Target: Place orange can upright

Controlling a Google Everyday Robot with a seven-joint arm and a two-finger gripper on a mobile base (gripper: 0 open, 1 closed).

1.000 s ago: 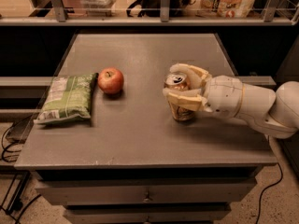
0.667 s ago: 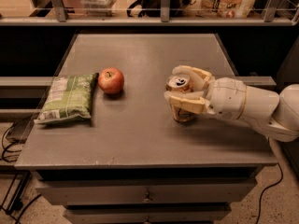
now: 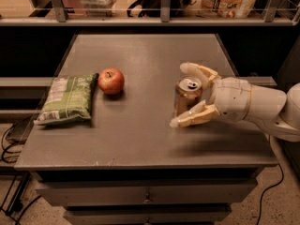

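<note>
The orange can (image 3: 187, 96) stands upright on the grey table (image 3: 140, 139), right of centre, silver top and pull tab facing up. My gripper (image 3: 179, 95) reaches in from the right, its cream fingers (image 3: 197, 116) spread on either side of the can. The far finger sits just behind the can's top and the near finger lies in front of its base. The jaws look open, with small gaps to the can. The white arm (image 3: 248, 102) extends off to the right edge.
A red apple (image 3: 111, 81) sits left of centre. A green snack bag (image 3: 66, 99) lies flat near the table's left edge. A shelf rail with packages runs behind the table. Drawers are below the front edge.
The fingers have spread apart from the can, which they held closely before. The can has tipped upright from a lean to the left.
</note>
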